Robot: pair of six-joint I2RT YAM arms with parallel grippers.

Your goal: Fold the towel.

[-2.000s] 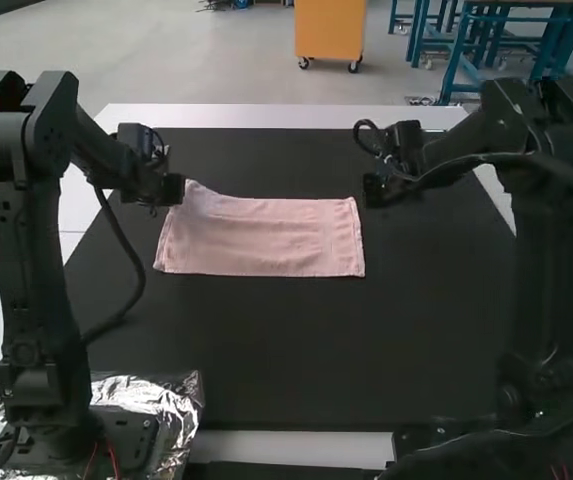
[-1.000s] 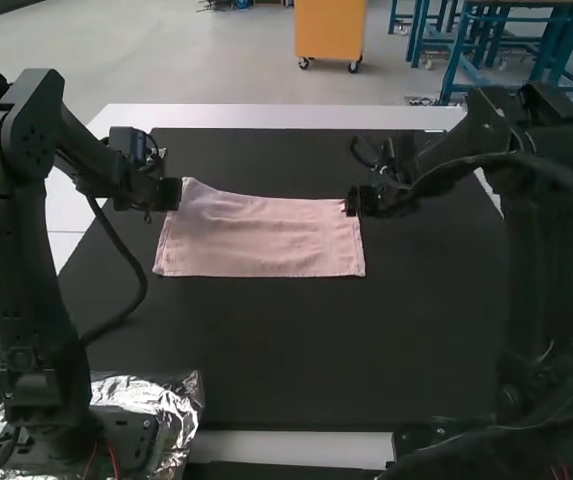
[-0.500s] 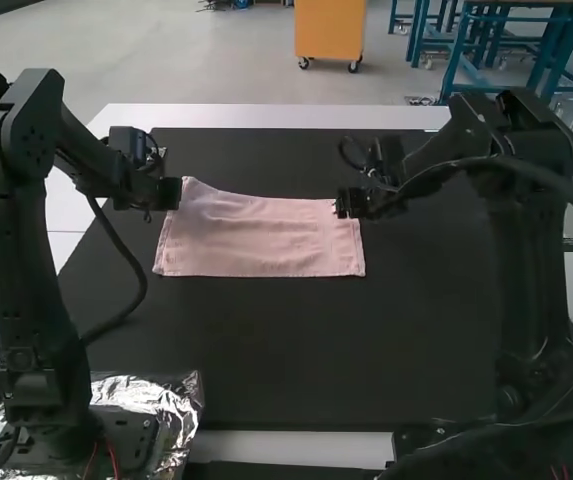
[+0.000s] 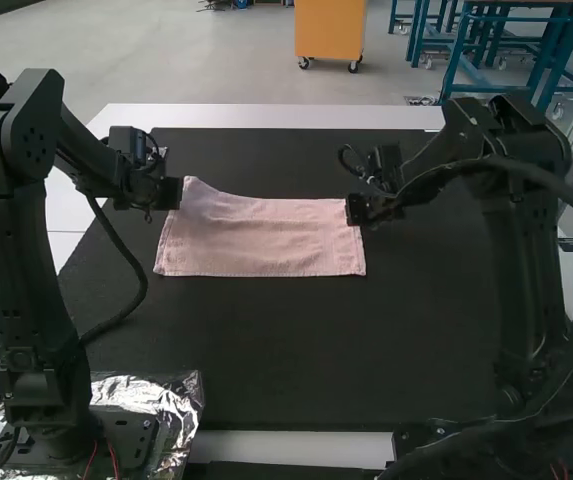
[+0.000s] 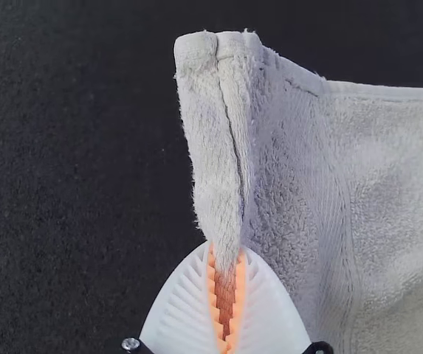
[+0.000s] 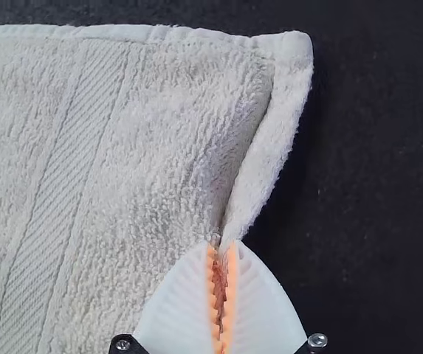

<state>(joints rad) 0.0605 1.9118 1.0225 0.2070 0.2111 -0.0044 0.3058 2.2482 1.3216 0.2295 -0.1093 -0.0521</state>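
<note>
The pink towel [image 4: 266,238] lies as a wide rectangle across the black mat, its far left corner slightly raised. At that corner is the left gripper [image 4: 178,193]; the right gripper [image 4: 354,208] is at the far right corner. In the left wrist view, the left gripper [image 5: 226,258] is shut on a pinched edge of the towel [image 5: 300,169], near its corner. The right wrist view has the right gripper [image 6: 221,254] shut on a gathered fold of the towel [image 6: 145,147] beside its other corner.
The black mat [image 4: 296,350] covers most of the white table [image 4: 266,117]. Crumpled foil [image 4: 171,410] lies around the left arm's base. A cable loops out beside each arm.
The right gripper has come in from the right to the towel's far right corner and taken hold there, shifting slightly back right lately. The left gripper has barely moved.
</note>
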